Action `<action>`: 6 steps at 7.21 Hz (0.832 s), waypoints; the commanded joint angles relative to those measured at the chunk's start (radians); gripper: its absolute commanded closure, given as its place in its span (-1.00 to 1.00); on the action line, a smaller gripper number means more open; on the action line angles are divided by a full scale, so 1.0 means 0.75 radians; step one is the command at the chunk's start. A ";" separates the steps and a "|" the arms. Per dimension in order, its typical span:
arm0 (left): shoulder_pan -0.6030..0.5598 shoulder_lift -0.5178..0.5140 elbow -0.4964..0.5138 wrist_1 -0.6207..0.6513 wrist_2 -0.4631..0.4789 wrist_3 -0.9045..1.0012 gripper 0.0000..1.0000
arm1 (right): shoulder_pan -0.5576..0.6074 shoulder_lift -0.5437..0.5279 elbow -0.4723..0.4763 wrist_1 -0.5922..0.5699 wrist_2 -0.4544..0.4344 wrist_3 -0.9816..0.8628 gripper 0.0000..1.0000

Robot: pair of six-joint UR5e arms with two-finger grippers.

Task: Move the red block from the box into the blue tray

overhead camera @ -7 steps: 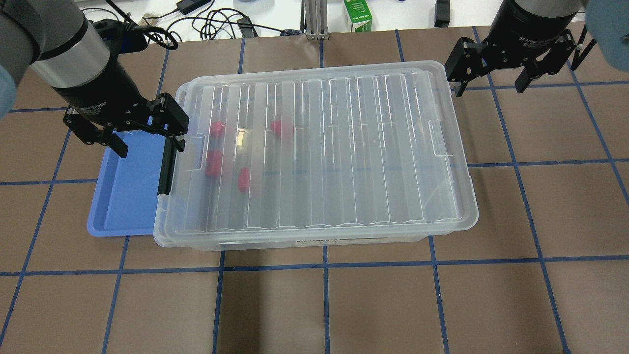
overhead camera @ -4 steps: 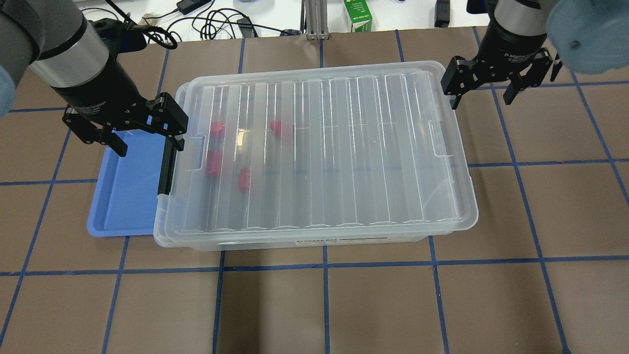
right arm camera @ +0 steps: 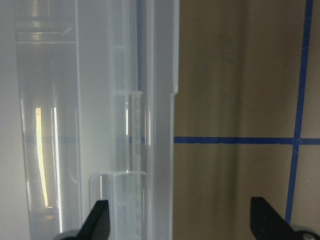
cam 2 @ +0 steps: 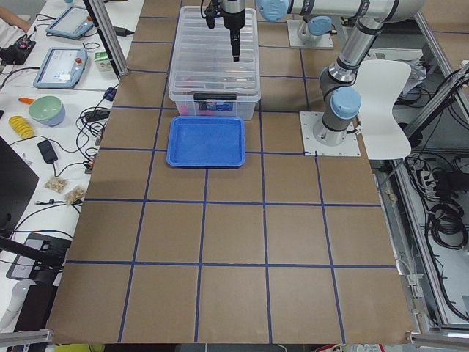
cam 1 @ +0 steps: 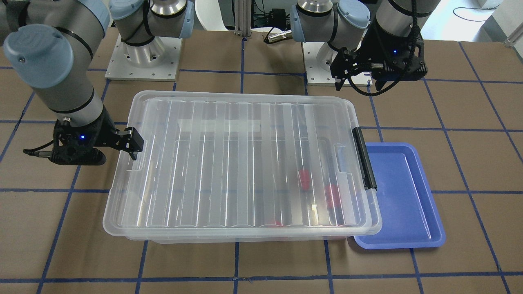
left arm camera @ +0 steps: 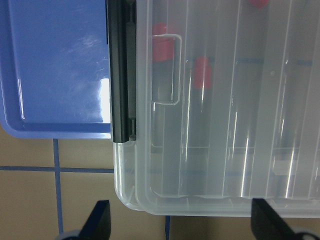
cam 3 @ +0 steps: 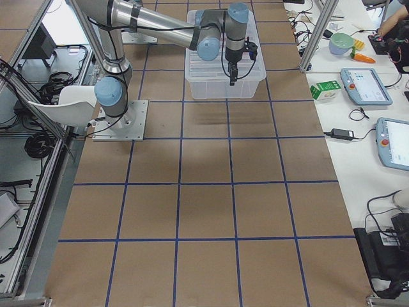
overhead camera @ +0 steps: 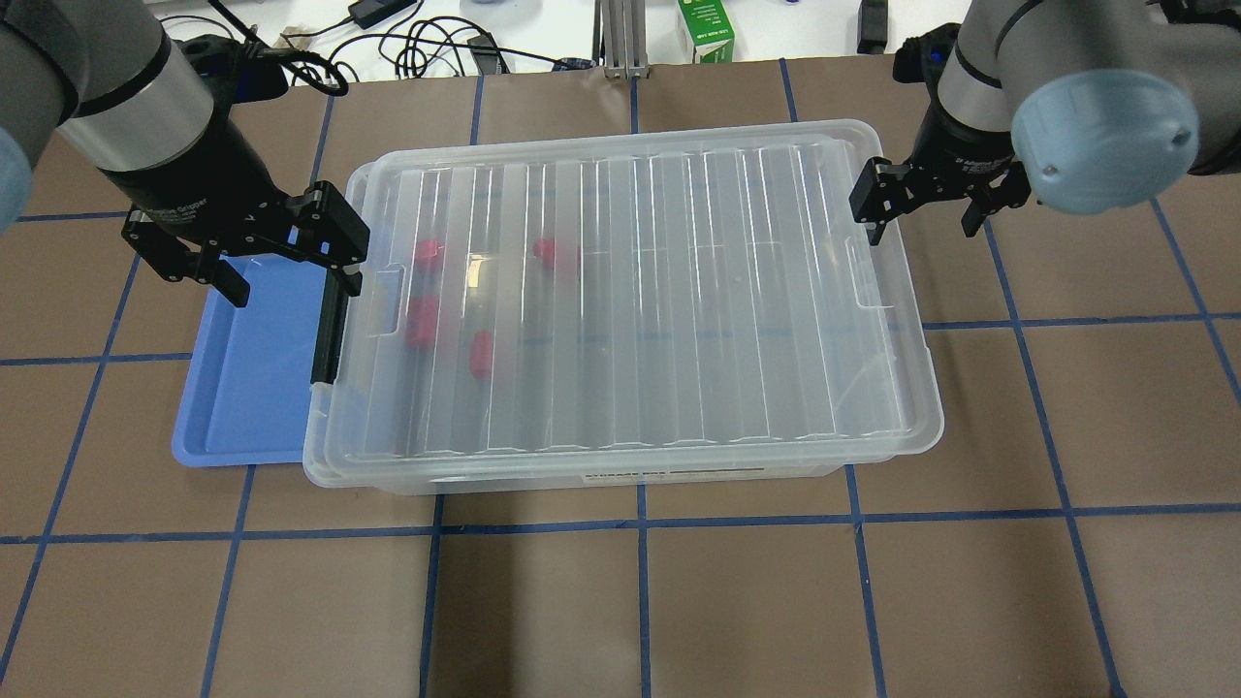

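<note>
Red block (overhead camera: 555, 253), best guess among blurred red pieces, sits inside box (overhead camera: 485, 465) under shut lid, toward blue tray (overhead camera: 242, 388) end. Likely light, rigid, slick plastic: pinch cube's flat sides, not stub. Left gripper (overhead camera: 291, 283) and right gripper (overhead camera: 921, 229) fingers both spread, holding nothing.

I'm looking at a robotics lab: my table (cam 3: 204, 211) carries a blue-taped grid (overhead camera: 640, 523), arm bases (cam 1: 141, 61) are bolted onto it, and teach pendants (cam 3: 365, 85) and cables (overhead camera: 427, 44) lie on a white bench (cam 3: 358, 173) beside it
</note>
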 commanded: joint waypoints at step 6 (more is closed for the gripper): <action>0.001 -0.001 0.001 0.008 0.001 0.000 -1.00 | -0.078 0.030 0.010 -0.042 0.000 -0.103 -1.00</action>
